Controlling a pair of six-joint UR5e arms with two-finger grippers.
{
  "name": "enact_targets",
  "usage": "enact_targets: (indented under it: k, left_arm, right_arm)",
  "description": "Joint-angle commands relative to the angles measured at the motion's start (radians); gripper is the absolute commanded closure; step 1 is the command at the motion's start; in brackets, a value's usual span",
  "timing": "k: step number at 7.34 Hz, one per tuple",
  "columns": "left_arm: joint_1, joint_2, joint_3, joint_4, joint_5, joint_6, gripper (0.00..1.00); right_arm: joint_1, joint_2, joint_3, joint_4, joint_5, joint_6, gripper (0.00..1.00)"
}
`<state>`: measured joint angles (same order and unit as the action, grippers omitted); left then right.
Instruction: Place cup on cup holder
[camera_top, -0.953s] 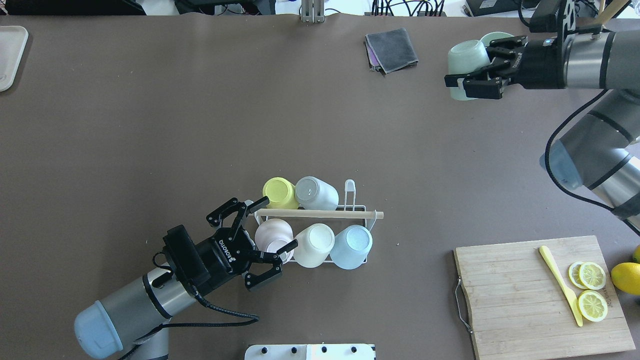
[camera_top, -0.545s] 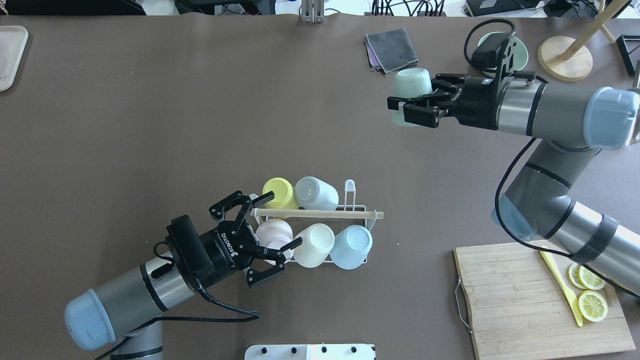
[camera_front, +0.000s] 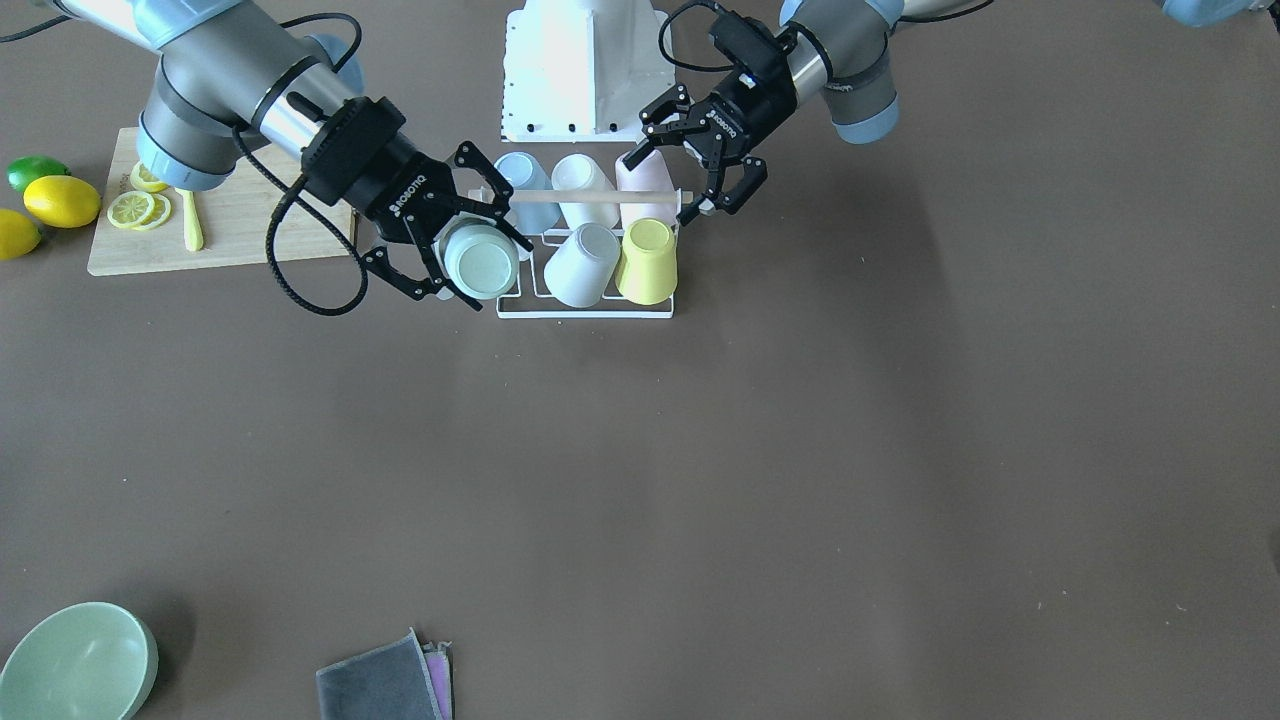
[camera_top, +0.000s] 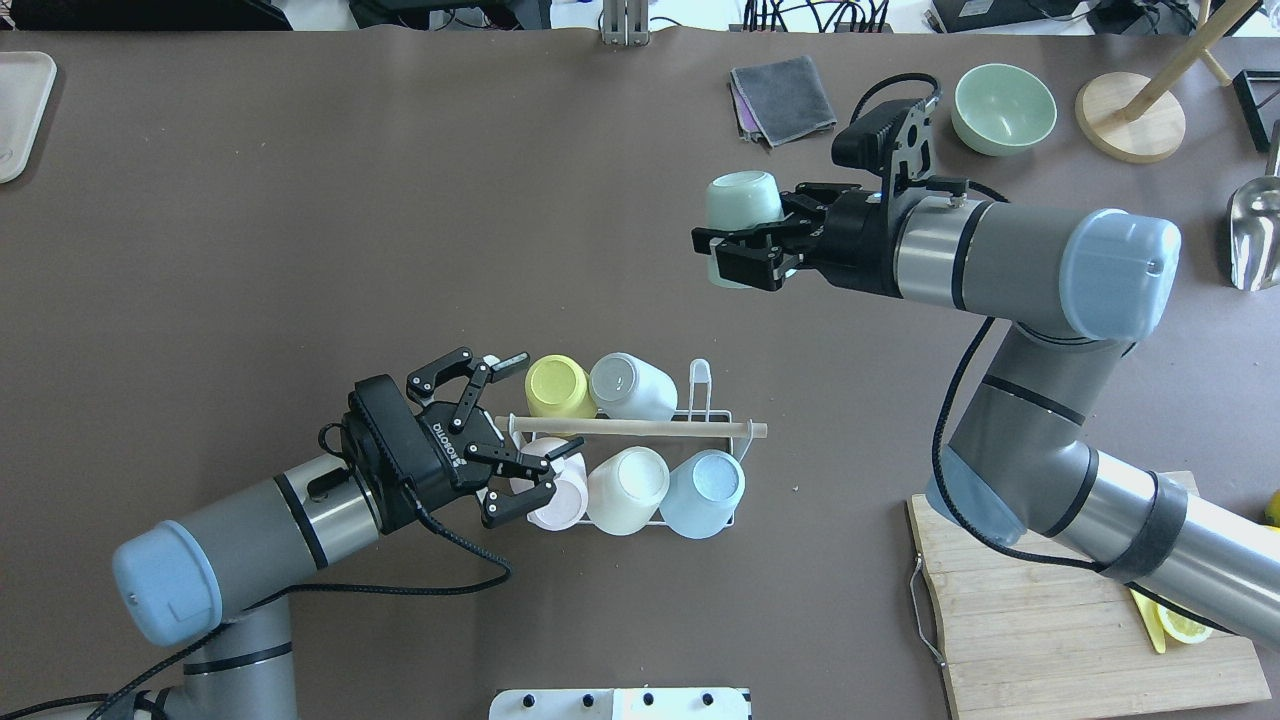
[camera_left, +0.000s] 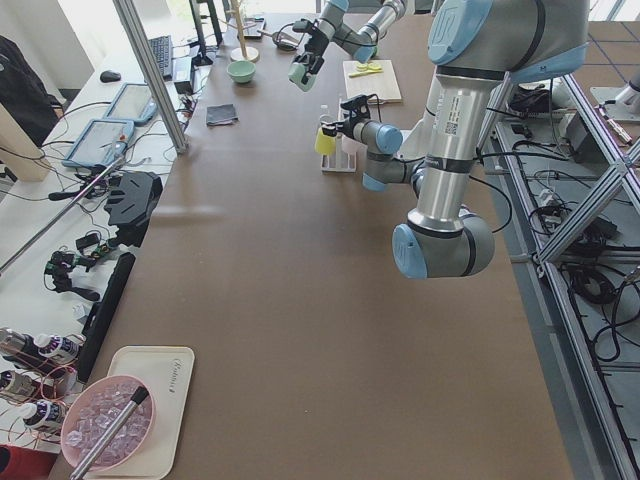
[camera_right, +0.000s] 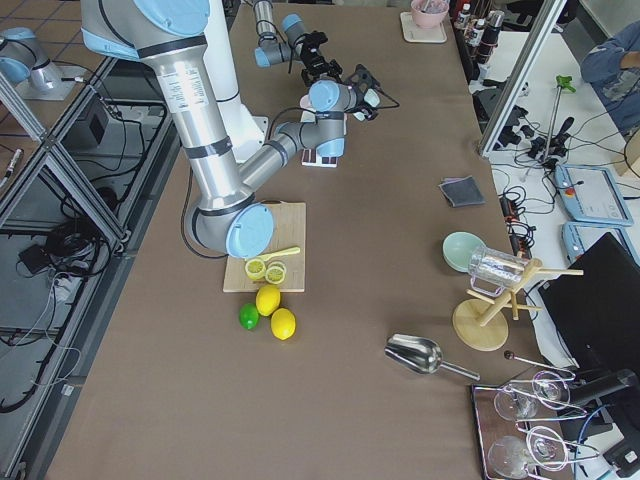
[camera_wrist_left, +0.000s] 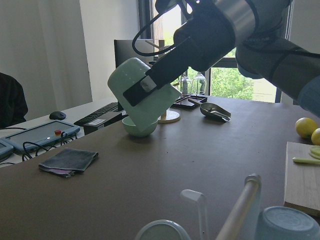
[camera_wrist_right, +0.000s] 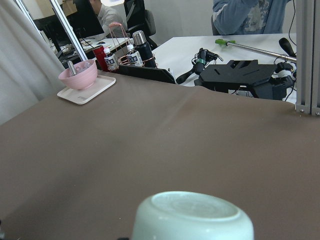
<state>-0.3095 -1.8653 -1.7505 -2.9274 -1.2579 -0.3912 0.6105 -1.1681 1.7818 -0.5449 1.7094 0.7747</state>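
The left gripper (camera_top: 535, 405) sits closest to the robot, its fingers spread wide at the left end of the holder (camera_top: 715, 412). One finger lies over the pink cup (camera_top: 565, 505) and the other reaches toward the yellow cup (camera_top: 555, 385); whether either finger touches a cup cannot be told. The holder stands on the brown table (camera_top: 300, 250) with its wooden rod (camera_top: 640, 427) running left to right. Its near row carries the pink cup, a cream cup (camera_top: 627, 490) and a blue cup (camera_top: 705, 492), all upside down. The far row carries the yellow cup and a grey cup (camera_top: 632, 387), and beside the grey cup the rightmost prong (camera_top: 700, 378) is bare. To the right, by the table's near edge, a board (camera_top: 1020, 590) lies partly under the right arm, with a lemon slice (camera_top: 1185, 622) showing at its corner. Farther out, the right gripper (camera_top: 715, 252) is clamped on the cup (camera_top: 745, 200), which is pale green and held in the air, tilted with its base up, well apart from the holder and beyond its far side. Past it, near the far edge, lie a folded grey cloth (camera_top: 785, 97) and a green bowl (camera_top: 1003, 108).
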Motion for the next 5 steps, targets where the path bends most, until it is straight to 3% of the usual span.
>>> enact_targets:
  k: [1, 3, 5]
  left_arm:
    - [-0.154, 0.014, -0.001, 0.150, -0.199, -0.173, 0.01]
    - [-0.271, 0.032, 0.000, 0.236, -0.375, -0.244, 0.01]
    - [-0.504, 0.038, 0.002, 0.460, -0.763, -0.242, 0.01]
  right_arm:
    - [-0.087, -0.001, 0.013, -0.041, -0.092, -0.003, 1.00]
    - [-0.110, -0.021, 0.010, -0.041, -0.099, -0.011, 1.00]
    - [-0.121, -0.030, 0.008, -0.041, -0.108, -0.040, 1.00]
